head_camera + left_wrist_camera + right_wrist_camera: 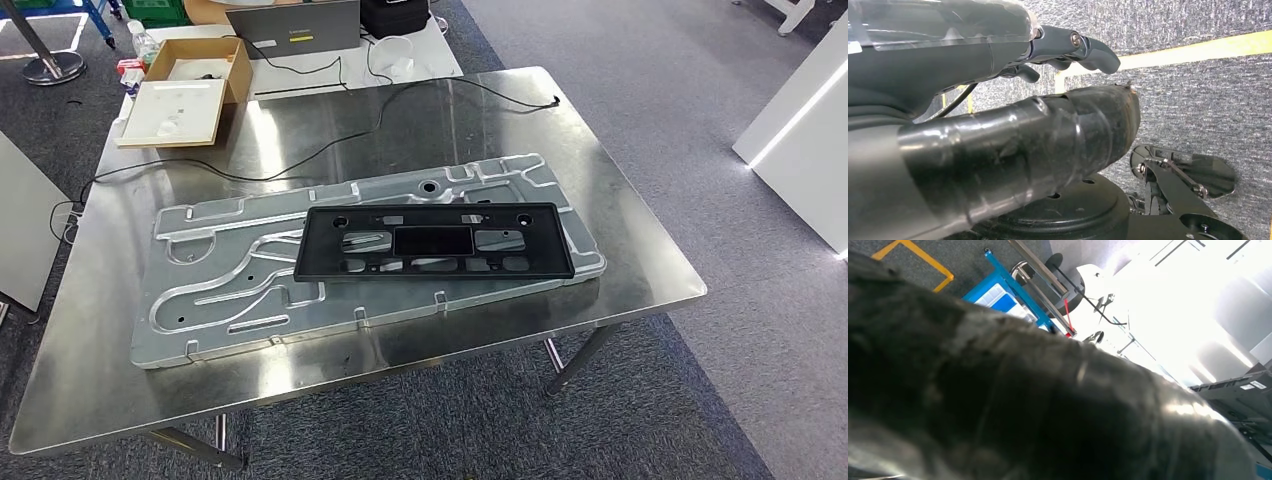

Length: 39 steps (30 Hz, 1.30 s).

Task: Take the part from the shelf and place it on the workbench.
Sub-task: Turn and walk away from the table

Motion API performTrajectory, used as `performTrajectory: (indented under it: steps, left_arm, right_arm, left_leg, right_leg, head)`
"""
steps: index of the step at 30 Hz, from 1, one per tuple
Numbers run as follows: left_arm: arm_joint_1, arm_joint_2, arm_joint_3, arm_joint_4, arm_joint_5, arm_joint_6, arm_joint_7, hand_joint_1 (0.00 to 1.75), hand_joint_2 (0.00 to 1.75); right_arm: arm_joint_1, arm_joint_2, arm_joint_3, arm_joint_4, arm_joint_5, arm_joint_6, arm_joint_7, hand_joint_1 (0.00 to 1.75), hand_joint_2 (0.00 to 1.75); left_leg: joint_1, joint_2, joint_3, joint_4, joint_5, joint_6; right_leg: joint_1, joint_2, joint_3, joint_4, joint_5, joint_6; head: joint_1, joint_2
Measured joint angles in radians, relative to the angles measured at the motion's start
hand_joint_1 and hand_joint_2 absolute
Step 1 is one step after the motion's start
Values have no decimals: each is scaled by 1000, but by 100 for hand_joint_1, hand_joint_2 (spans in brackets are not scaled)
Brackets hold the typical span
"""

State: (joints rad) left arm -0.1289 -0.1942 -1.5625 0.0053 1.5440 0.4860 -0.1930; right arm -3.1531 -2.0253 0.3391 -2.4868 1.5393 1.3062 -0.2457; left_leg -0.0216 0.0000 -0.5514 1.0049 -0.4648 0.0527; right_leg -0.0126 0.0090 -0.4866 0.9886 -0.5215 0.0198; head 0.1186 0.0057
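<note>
We saw the black part [435, 241], a long rectangular frame with cut-out windows, lying flat on a grey metal plate [230, 280] with raised channels, and that plate lay flat on the steel tabletop [640, 250]. The part sat toward the plate's right half, within the plate's outline, with its right end near the plate's right edge. Around the plate the tabletop showed bare metal on the near strip, the right side and the far right corner, and grey carpet [620, 420] lay around the near and right edges. A thin black cable [300, 160] ran across the far side of the tabletop. Beyond the far left corner stood an open cardboard box [205, 62] holding a small dark item, with its pale lid [175, 110] lying just beside it. We could read no writing or labels anywhere. In the left wrist view the left hand [998, 100] hung over the carpet with its fingers [1093, 50] extended and apart, gripping nothing. In the right wrist view the right hand [1023, 405] was a dark blur close to the lens, and we could not tell how its fingers lay.
</note>
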Motion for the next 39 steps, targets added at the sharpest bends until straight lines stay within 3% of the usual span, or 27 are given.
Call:
performTrajectory:
  steps: [11, 15, 32, 36, 39]
  left_arm:
    - [0, 0, 0, 0, 0, 0, 0, 0, 0]
    - [0, 0, 0, 0, 0, 0, 0, 0, 175]
    - [0, 0, 0, 0, 0, 0, 0, 0, 175]
    - [0, 0, 0, 0, 0, 0, 0, 0, 0]
    - [0, 0, 0, 0, 0, 0, 0, 0, 0]
  right_arm:
    - [0, 0, 0, 0, 0, 0, 0, 0, 0]
    - [0, 0, 0, 0, 0, 0, 0, 0, 0]
    - [0, 0, 0, 0, 0, 0, 0, 0, 0]
    - [0, 0, 0, 0, 0, 0, 0, 0, 175]
    - [0, 0, 0, 0, 0, 0, 0, 0, 175]
  left_leg:
    - [0, 0, 0, 0, 0, 0]
    - [0, 0, 0, 0, 0, 0]
    - [0, 0, 0, 0, 0, 0]
    - [0, 0, 0, 0, 0, 0]
    - [0, 0, 0, 0, 0, 0]
  right_leg:
    - [0, 0, 0, 0, 0, 0]
    - [0, 0, 0, 0, 0, 0]
    - [0, 0, 0, 0, 0, 0]
    - [0, 0, 0, 0, 0, 0]
    - [0, 0, 0, 0, 0, 0]
  head:
    - [0, 0]
    - [0, 0]
    - [0, 0]
    - [0, 0]
    - [0, 0]
